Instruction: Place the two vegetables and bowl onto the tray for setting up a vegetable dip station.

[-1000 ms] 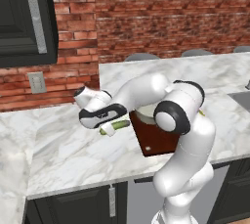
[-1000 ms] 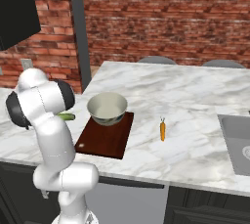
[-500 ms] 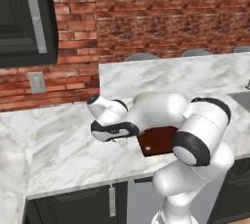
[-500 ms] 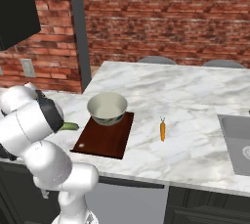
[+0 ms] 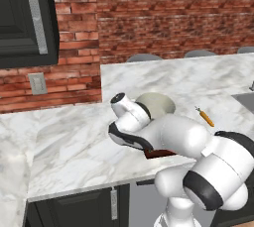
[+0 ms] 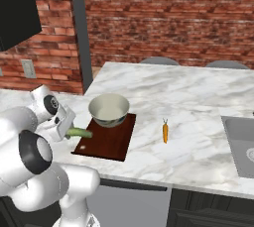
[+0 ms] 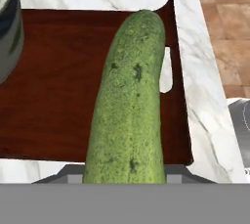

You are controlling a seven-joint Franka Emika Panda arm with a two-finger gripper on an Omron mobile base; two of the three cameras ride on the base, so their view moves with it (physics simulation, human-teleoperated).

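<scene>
Reaching low, the tool point(image 6: 69, 128) grips the cucumber point(image 7: 129, 110), seemingly above the tray point(image 7: 53, 81).

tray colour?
Dark reddish-brown tray, clearest in the hand view.

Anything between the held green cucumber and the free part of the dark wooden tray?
Nothing visible. The stubby green cucumber in the gripper hangs over the bare end of the reddish-brown rectangular tray, by its slot. The round bowl sits on the tray's other end, clear of that spot.
</scene>
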